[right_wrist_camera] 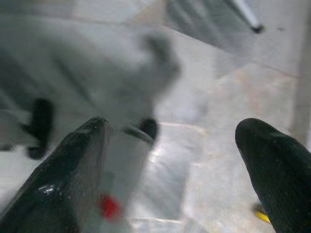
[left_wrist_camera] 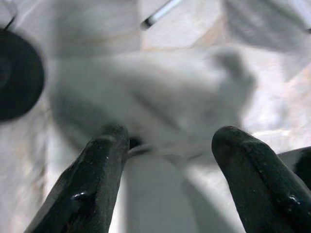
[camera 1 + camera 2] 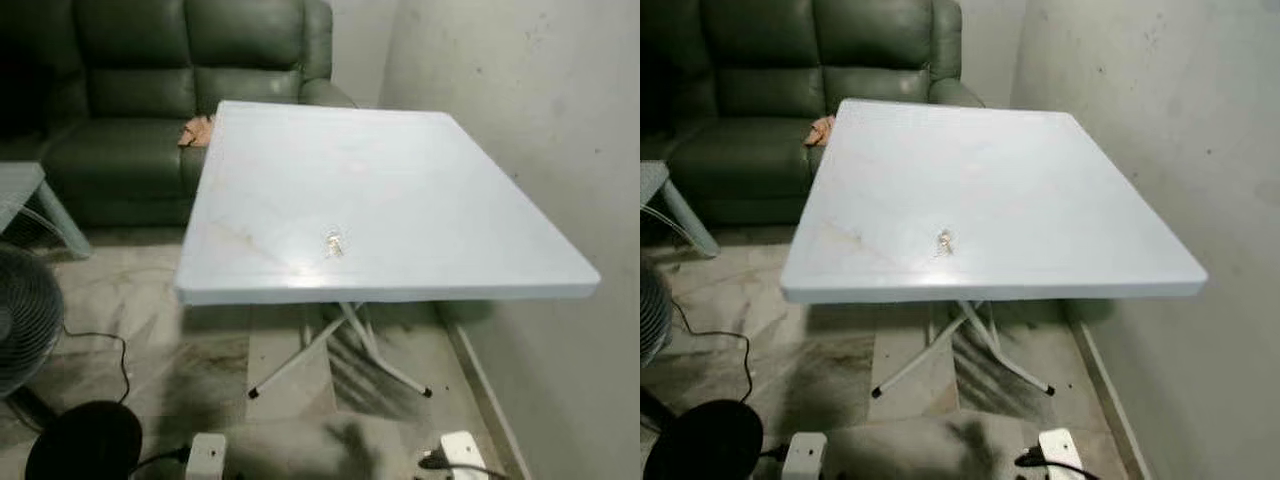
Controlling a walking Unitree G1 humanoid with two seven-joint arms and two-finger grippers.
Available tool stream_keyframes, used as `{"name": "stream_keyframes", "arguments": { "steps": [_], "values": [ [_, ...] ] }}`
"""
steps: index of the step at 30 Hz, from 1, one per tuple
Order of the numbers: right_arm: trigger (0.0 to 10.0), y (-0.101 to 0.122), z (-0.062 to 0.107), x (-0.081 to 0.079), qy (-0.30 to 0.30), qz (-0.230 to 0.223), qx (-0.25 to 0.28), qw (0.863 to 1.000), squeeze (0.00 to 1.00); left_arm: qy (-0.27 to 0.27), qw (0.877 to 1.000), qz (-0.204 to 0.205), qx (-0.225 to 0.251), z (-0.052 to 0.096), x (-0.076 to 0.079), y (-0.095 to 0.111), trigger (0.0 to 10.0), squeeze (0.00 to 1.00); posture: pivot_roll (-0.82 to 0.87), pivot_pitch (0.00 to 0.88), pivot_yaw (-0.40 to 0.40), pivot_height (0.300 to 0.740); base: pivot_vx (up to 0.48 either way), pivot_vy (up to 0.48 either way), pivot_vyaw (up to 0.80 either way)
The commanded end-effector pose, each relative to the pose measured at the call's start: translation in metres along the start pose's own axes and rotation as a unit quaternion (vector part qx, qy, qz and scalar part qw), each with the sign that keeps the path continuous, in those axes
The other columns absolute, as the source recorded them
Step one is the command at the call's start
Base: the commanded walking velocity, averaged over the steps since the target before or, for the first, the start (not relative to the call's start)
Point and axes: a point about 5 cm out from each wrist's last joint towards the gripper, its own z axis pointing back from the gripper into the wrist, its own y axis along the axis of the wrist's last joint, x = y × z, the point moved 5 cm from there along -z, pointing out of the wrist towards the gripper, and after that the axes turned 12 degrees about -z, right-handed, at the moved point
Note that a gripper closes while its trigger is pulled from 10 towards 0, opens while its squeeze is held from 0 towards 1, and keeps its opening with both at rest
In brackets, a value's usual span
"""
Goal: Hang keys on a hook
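Observation:
A small bunch of shiny keys (image 3: 335, 243) lies on the white folding table (image 3: 400, 170), near its front edge and a little left of the middle; the same keys (image 3: 944, 242) also appear in the right eye view. My left gripper (image 2: 170, 155) hangs low over the tiled floor, open with nothing between its two black fingers (image 2: 97, 179). My right gripper (image 1: 175, 145) also hangs above the floor, open and empty, its fingers (image 1: 277, 170) wide apart.
A dark green sofa (image 3: 150, 90) stands behind the table, with an orange-brown object (image 3: 197, 131) on its seat. A bare wall (image 3: 540, 120) runs along the right. On the floor are a fan (image 3: 25, 320), a black round base (image 3: 85, 440) and cables.

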Motion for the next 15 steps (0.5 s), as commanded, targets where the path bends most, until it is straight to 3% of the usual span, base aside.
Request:
{"name": "stream_keyframes", "arguments": {
  "steps": [1,5,8,10,15],
  "values": [
    [10.0,0.007,0.003,0.011,-0.008,0.012,0.011,1.0,0.0,-0.012,1.0,-0.007,0.023,-0.003,0.009,0.014,10.0,0.0,-0.08,0.0,-0.086,0.74,0.0,0.0,0.0],
    [10.0,0.028,0.002,0.008,0.013,0.025,0.051,0.998,0.0,-0.024,0.995,-0.015,0.094,-0.005,0.014,0.05,10.0,0.0,-0.08,0.0,-0.087,0.74,0.0,0.0,0.0],
    [10.0,0.028,0.002,0.008,0.013,0.025,0.052,0.998,0.0,-0.024,0.995,-0.016,0.095,-0.005,0.014,0.051,10.0,0.0,-0.08,0.0,-0.087,0.74,0.0,0.0,0.0],
    [10.0,0.043,0.002,0.005,0.021,0.022,0.079,0.996,0.0,-0.027,0.99,-0.031,0.135,-0.005,0.017,0.071,10.0,0.0,-0.08,0.0,-0.084,0.74,0.0,0.0,0.0],
    [10.0,0.044,0.002,0.005,0.023,0.022,0.083,0.996,0.0,-0.027,0.989,-0.033,0.14,-0.005,0.017,0.073,10.0,0.0,-0.08,0.0,-0.084,0.74,0.0,0.0,0.0]
  ]
}}
